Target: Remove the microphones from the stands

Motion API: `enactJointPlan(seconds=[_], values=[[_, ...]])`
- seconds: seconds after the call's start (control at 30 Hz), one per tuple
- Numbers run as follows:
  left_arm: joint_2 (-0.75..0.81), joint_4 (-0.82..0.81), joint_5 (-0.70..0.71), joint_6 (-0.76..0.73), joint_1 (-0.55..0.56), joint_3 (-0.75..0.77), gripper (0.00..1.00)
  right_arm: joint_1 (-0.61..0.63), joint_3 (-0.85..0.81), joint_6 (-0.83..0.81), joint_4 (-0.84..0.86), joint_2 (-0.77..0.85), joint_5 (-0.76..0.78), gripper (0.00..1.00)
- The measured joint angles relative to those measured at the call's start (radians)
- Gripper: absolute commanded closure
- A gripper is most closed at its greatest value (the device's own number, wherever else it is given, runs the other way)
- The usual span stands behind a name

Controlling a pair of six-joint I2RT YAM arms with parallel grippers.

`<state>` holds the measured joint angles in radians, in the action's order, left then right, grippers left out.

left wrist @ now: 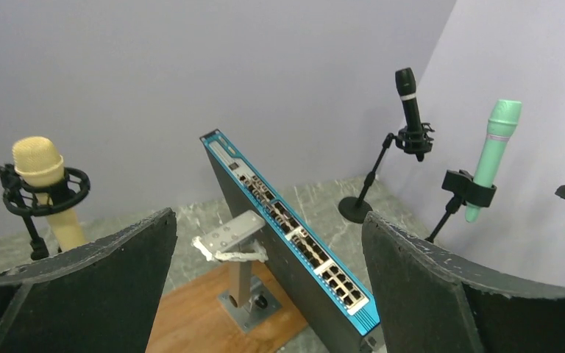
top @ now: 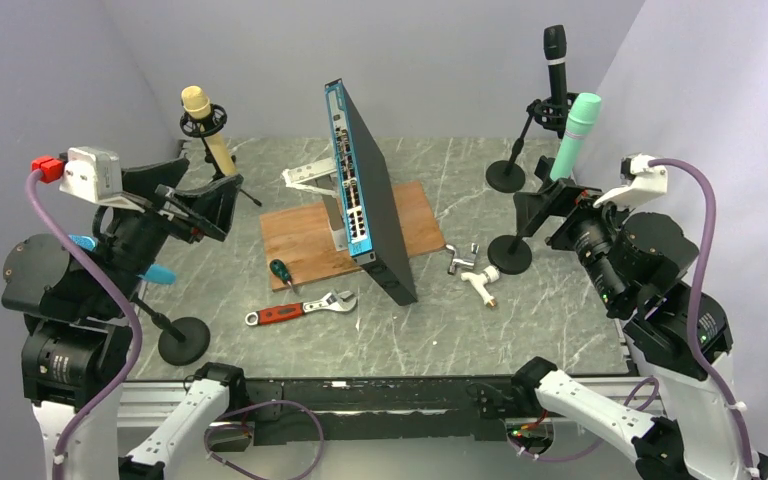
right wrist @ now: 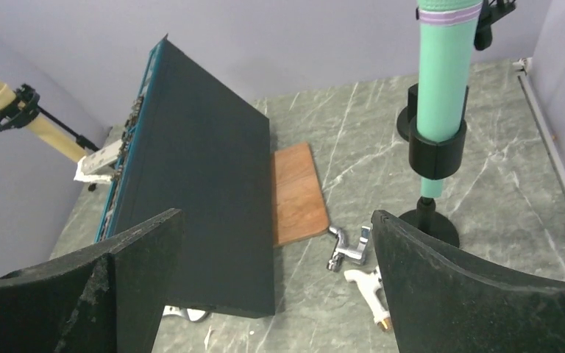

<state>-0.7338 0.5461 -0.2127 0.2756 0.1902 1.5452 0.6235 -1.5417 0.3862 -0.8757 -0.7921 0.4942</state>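
- Green microphone (top: 572, 135) sits upright with a slight tilt in the black clip of its stand (top: 509, 255), on the right side of the counter (top: 560, 300).
- My right tool (top: 538, 205) hangs near that stand with its fingers spread wide and nothing between them. In its wrist view the microphone rises ahead, beyond the right finger, and nothing touches it.
- My left tool (top: 205, 205) is just as wide open and holds nothing. It is raised over the left side and points across the counter.
- Nearest me on the left is a round stand base (top: 185, 340). Its blue microphone (top: 158, 272) is mostly hidden behind my left arm.
- A red-handled wrench (top: 300, 308) lies flat toward the middle.
- Just beyond the wrench, a screwdriver (top: 282, 271) lies at the near corner of the wooden board (top: 300, 245).
- Chrome and white faucet parts (top: 475, 272) lie just left of the green microphone's base.
- A network switch (top: 370, 200) stands on its long edge across the board, with a metal bracket (top: 310, 177) against its port side.
- Farthest back, a beige microphone (top: 205, 125) sits in a ring mount on the left.
- A black microphone (top: 555, 65) stands on the right, also at the back.
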Motion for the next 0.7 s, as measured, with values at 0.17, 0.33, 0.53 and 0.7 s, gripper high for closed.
enactJointPlan(seconds=[0.17, 0.33, 0.53, 0.7], values=[[-0.01, 0.057, -0.01, 0.02, 0.0, 0.005, 0.01, -0.002, 0.031, 0.007, 0.0, 0.0, -0.044, 0.0], [-0.009, 0.149, 0.027, 0.022, 0.0, 0.047, 0.01, -0.002, 0.067, -0.014, 0.013, 0.002, -0.121, 0.0], [-0.006, 0.299, 0.18, 0.023, -0.001, 0.127, 0.01, -0.004, 0.144, -0.038, 0.047, 0.012, -0.266, 0.0], [-0.036, 0.48, 0.364, 0.026, -0.001, 0.239, 0.01, -0.005, 0.161, -0.043, 0.051, 0.004, -0.36, 0.0]])
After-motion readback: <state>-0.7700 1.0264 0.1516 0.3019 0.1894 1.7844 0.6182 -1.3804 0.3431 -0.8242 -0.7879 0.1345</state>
